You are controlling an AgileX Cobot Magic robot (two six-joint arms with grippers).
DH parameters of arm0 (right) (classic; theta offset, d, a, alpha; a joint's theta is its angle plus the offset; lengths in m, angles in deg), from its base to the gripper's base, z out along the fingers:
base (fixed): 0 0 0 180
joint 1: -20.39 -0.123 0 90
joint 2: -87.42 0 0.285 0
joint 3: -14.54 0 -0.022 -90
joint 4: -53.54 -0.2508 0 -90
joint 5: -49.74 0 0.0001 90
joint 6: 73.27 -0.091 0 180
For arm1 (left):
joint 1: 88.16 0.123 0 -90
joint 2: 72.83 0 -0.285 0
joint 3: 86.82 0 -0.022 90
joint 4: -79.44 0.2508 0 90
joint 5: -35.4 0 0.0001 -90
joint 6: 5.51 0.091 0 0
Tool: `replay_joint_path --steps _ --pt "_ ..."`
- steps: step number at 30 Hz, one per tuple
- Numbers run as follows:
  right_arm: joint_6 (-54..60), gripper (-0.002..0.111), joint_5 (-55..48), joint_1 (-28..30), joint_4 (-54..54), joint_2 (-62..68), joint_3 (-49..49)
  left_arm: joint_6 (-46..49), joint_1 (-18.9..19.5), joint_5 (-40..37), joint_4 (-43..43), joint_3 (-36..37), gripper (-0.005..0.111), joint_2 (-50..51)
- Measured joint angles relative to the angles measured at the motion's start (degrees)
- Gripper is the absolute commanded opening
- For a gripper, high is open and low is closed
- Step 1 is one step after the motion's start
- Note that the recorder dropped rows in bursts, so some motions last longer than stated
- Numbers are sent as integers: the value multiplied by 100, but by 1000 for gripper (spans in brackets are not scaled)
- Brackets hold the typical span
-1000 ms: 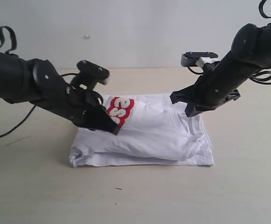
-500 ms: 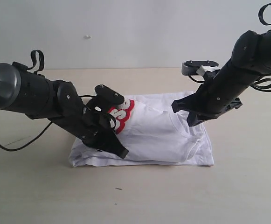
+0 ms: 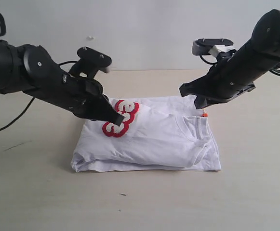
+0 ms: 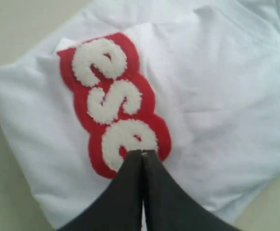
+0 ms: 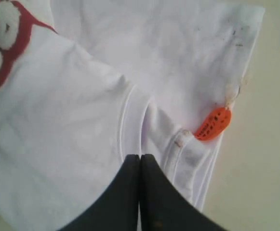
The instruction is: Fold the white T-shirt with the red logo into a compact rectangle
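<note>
White cotton lay layered on the pale tabletop [image 3: 33, 192], about midway between its left and right edges: the white T-shirt [image 3: 154, 144] was a thick near-rectangle, puffy at its near-left corner and squarer at its near-right one. I judged the folding close to finished, with squaring and flattening as the step in hand. To do that well I would sweep the top layer outward toward the loose near-left corner with light pressure, lifting between strokes so the thin cloth did not drag and undo the layers beneath. I would also keep off the fuzzy red logo [image 4: 113, 103], which lay on the far-left part of the bundle. The ribbed collar [image 5: 130, 120] sat bunched toward the right edge, and the small orange tag [image 5: 213, 122] poked out at the far-right corner; both wanted tucking. The left gripper [image 4: 142, 153] had its jaws pressed together with nothing between them, its tip over the logo's end; whether it touched I could not tell. The right gripper [image 5: 140, 156] was likewise closed and empty, hanging above the collar.
</note>
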Motion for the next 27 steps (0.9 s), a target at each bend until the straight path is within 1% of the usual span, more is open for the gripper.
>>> replay_joint_path --steps 4,13,15,19,22,27 --pt "10 0 45 0 -83 -219 41 -88 63 81 0 15 0 -229" --pt "140 0 444 -97 -159 -253 331 -126 85 1451 -136 813 0 -995" --pt "140 0 468 -97 -169 -253 331 -126 84 1646 -148 938 0 -1067" --pt "189 0 472 -97 -173 -370 331 -126 97 1758 -182 1111 0 -1146" --pt "233 0 498 -97 -173 -671 345 -126 96 1918 -288 1236 0 -1389" --pt "260 0 1039 -97 -232 -1369 732 -244 104 2340 -459 1493 0 -1980"
